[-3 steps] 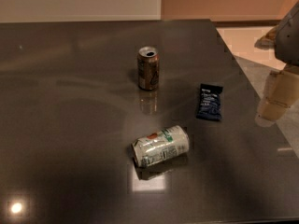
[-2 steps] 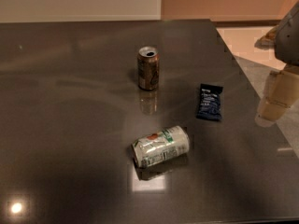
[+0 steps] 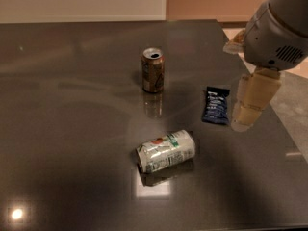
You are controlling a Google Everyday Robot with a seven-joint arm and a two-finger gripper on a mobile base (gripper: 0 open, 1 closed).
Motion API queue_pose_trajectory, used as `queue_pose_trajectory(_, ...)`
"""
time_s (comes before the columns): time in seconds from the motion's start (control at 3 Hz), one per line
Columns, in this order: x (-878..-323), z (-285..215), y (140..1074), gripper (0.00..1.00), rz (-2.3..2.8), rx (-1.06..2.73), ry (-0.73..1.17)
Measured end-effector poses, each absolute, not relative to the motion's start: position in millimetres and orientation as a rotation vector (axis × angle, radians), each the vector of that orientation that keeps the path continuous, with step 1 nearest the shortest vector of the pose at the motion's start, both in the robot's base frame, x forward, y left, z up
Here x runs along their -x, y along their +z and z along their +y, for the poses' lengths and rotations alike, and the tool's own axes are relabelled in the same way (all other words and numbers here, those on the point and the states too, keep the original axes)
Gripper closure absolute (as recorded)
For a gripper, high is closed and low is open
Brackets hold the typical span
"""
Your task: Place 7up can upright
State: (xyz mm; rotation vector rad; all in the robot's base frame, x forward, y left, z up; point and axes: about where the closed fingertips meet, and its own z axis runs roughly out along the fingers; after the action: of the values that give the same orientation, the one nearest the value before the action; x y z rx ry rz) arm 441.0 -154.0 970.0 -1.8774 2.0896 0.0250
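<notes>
Dark glossy desk [image 3: 72,129]: the 7up can [image 3: 166,151] lies on its side, probably light, thin-walled and slippery, best gripped across its mid-body; the hand [image 3: 243,121] hangs empty to its right, fully open.

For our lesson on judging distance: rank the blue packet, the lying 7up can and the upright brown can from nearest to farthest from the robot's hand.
The hand hangs over the table's right side.
1. Blue packet, just beside it, toward mid-table.
2. 7up can, lying on its side, front centre.
3. Brown can, upright, farther back.
</notes>
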Motion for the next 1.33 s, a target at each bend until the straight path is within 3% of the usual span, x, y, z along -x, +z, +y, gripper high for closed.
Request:
queue_pose_trajectory(0.67,-417,-74,943,0.0,1.883,2.107,0.115)
queue_pose_trajectory(1.33,-393,-30,904,0.0,1.759,2.268,0.089)
